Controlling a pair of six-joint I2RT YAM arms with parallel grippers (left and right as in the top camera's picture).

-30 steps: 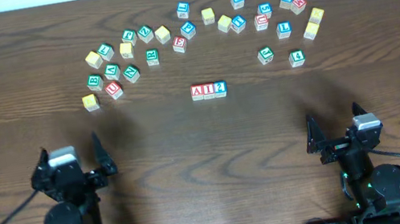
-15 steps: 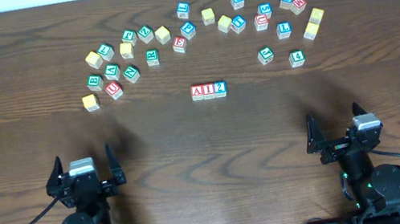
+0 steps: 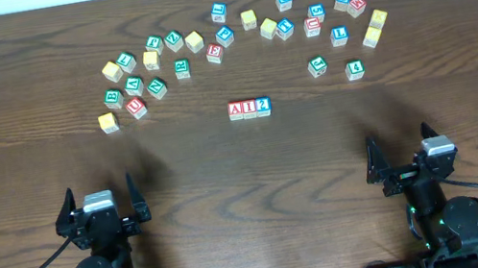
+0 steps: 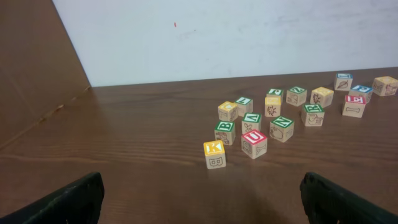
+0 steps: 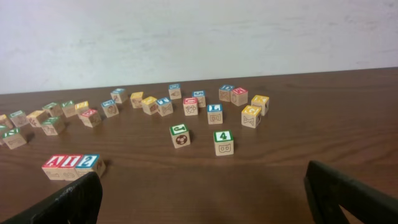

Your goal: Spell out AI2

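table [image 3: 245, 172] bare on near side of ai2 row [image 3: 249, 107]; approach from front open. wide gaps l & r of row. obstacles: arc of loose cubes [image 3: 249, 20] behind, well apart from row; left cluster [image 3: 132, 86] packed tight, little room btwn cubes; right cluster [image 3: 339, 34] looser.

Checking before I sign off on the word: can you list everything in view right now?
AI2 row: three cubes, red A, red I, blue 2, side by side, table centre.
loose cubes: close to thirty, green, yellow, blue and red tops, scattered in an arc along the far side.
table: one, dark brown wood, under everything.
wall: one, white, beyond the far edge.
left gripper: one, black, open, near left, holding nothing.
right gripper: one, black, open, near right, holding nothing.
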